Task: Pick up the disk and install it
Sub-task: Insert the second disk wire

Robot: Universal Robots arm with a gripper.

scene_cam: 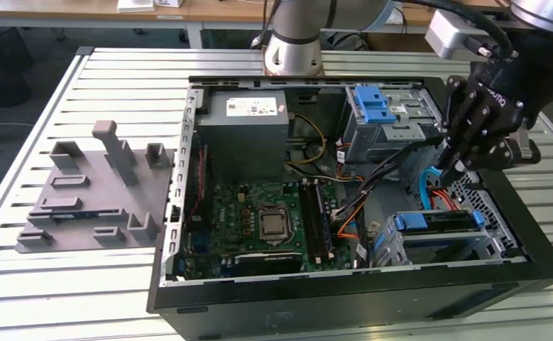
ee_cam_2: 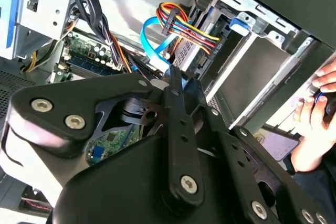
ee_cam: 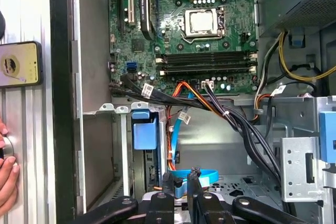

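Observation:
The disk point(scene_cam: 434, 222) sits in the lower drive bay at the front right corner of the open computer case point(scene_cam: 257, 302), its blue rails showing at both sides. In the first wrist view its blue end piece point(ee_cam: 144, 132) stands in the bay slot. My gripper point(scene_cam: 453, 170) hangs just above and behind the disk, inside the case. Its fingers point(ee_cam: 168, 182) are part open near a light blue data cable point(ee_cam: 202, 174). In the second wrist view the gripper point(ee_cam_2: 176, 77) is near that cable close to the disk's rear point(ee_cam_2: 184, 53), where a bundle of coloured wires point(ee_cam_2: 181, 22) is plugged in.
The upper drive cage point(scene_cam: 390, 117) with a blue latch and the grey power supply point(scene_cam: 248, 124) stand at the back of the case. Black and orange cables point(ee_cam: 210, 103) cross the middle. A person's hand point(ee_cam_2: 315, 114) rests outside the case wall near a phone point(ee_cam: 21, 64). A grey fixture point(scene_cam: 91, 192) lies at the exterior view's left.

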